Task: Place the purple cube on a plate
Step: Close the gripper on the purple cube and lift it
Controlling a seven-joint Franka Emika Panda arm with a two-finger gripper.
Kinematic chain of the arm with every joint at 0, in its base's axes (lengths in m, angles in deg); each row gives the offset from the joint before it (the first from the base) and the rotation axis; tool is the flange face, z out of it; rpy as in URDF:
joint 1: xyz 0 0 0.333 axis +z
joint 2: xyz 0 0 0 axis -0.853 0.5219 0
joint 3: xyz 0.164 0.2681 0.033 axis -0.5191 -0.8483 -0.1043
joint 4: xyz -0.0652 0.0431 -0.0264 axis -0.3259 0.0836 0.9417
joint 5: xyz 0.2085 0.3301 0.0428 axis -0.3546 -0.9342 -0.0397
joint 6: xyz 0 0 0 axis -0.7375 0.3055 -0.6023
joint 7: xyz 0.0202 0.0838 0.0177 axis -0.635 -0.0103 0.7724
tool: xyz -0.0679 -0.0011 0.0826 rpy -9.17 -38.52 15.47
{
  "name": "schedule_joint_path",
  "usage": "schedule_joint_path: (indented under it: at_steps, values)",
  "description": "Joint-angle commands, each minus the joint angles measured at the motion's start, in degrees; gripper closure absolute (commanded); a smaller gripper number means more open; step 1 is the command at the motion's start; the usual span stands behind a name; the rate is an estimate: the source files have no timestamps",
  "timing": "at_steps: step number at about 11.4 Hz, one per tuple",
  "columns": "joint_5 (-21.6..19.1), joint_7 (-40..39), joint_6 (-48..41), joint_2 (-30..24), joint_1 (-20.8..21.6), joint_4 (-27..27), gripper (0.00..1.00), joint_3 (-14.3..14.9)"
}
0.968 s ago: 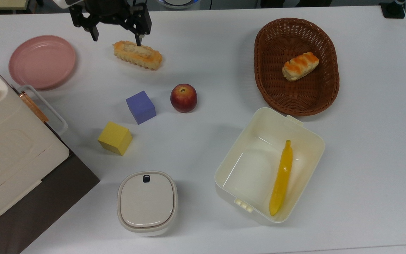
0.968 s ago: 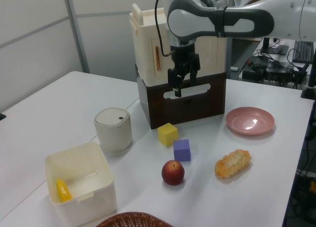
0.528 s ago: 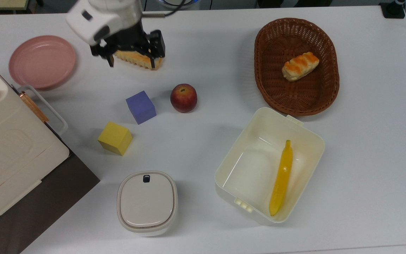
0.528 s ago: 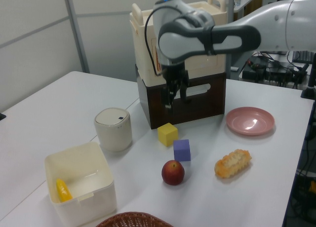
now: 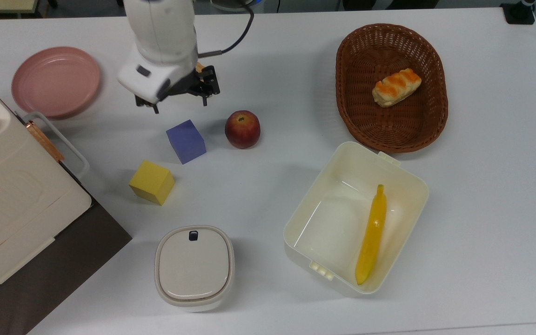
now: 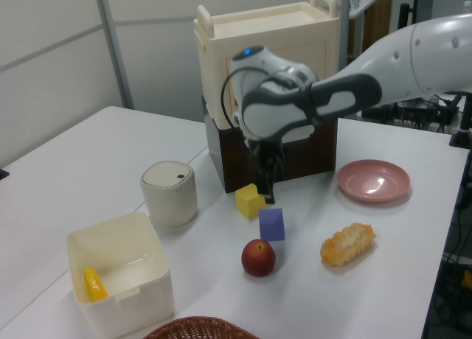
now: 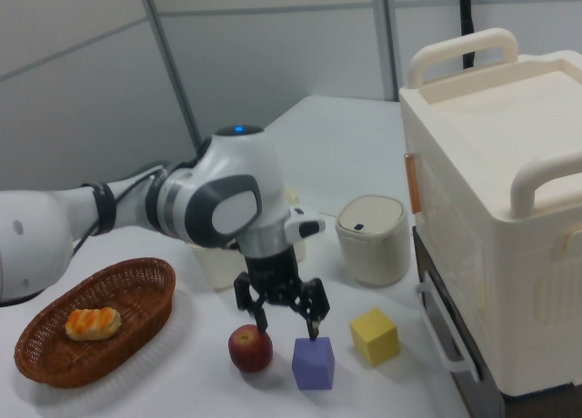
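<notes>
The purple cube (image 5: 185, 141) sits on the white table, between a yellow cube (image 5: 151, 182) and an apple (image 5: 242, 129). It also shows in the left view (image 6: 271, 224) and the right view (image 7: 313, 363). The pink plate (image 5: 55, 81) lies empty at the top view's upper left, well apart from the cube, and it shows in the left view as well (image 6: 374, 180). My gripper (image 5: 180, 105) hangs open just above and behind the cube, holding nothing. In the right view, the gripper (image 7: 285, 325) has its fingertips a little above the cube's top.
A long bread (image 6: 348, 243) lies past the apple (image 6: 258, 257). A brown wicker basket (image 5: 435, 111) holds a bread roll. An open cream box (image 5: 412, 181) holds a banana. A lidded cream pot (image 5: 194, 266) and a large cream case (image 5: 12, 200) stand at the top view's lower left.
The arm has swung from beside the long bread toward the purple cube and come lower. The gripper stayed open. Nothing on the table moved.
</notes>
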Motion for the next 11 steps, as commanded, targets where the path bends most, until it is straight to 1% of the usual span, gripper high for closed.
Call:
schedule_joint_path:
  at_steps: [1, 4, 8, 10, 11]
  values:
    - [1.3, -6.0, 2.4, 1.9, 0.4, 2.9, 0.00, 0.0]
    - [1.6, -7.0, 7.5, 5.5, 0.3, 2.6, 0.00, 0.0]
    - [1.6, -6.6, 11.8, 8.4, 0.4, 2.6, 0.00, -0.1]
    - [1.5, -6.2, 13.4, 8.5, 0.1, 2.6, 0.42, -0.1]
    - [1.4, -6.3, 13.3, 8.3, -0.3, 2.6, 0.52, -0.1]
